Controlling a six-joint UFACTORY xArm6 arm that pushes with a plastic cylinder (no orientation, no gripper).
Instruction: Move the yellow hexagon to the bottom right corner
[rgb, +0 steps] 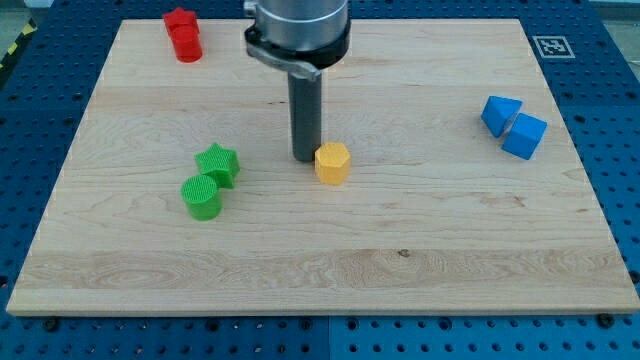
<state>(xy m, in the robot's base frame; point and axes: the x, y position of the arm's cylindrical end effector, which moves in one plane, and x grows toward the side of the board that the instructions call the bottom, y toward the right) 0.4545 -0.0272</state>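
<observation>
On the wooden board, the bare plank nearest the view's bottom runs unbroken from corner to corner. Above it, left of centre, I see a green cylinder touching a green star just up and to its right. Near the board's middle sits the yellow hexagon, well apart from the bottom right corner, with only bare wood between them. My tip, a plain rod that holds nothing, stands just beside the hexagon on the view's left, touching or nearly so; I cannot tell which. Toward the right edge, level with or slightly above the hexagon, a blue cube rests against another blue block. Farthest away, at the top left, two red blocks sit together.
</observation>
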